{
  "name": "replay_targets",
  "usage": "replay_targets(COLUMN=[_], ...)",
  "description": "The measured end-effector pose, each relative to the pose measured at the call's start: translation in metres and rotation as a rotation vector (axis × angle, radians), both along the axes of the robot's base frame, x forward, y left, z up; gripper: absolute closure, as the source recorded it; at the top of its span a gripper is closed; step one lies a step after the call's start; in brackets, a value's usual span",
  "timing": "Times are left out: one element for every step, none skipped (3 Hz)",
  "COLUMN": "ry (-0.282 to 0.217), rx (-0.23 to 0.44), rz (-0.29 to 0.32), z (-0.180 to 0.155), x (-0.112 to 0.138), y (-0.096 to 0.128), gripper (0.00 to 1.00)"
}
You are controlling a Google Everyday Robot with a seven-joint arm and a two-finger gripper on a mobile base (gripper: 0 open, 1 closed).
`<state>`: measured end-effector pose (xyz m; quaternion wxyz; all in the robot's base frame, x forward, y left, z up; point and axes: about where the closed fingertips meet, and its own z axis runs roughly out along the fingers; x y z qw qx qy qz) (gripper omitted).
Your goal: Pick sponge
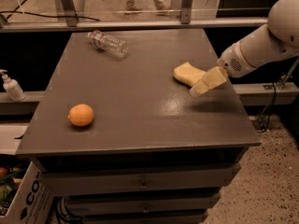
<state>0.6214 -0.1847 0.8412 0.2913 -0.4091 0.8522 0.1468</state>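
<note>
One sponge point(186, 73) right-rear on grey tabletop point(140, 92) | end effector point(208, 81) just right of it, grip cannot tell | speckled floor point(268, 190)

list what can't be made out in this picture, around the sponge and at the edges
Camera view:
- sponge: its right end is covered by the gripper, which is at the right side of the table; contact between them cannot be told.
- arm: cut off by the right edge.
- cardboard box: cut by the left edge.
- bottle: label too small to read.
</note>
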Motion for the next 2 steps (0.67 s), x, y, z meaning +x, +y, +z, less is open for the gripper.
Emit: replay_targets(ry=[0.011,0.004], rx=[0.058,0.092], rz=[0.014,0.027], z=[-0.009,-0.012], x=[0.007,0.011], y=[0.02,0.031], gripper=[0.0,0.18])
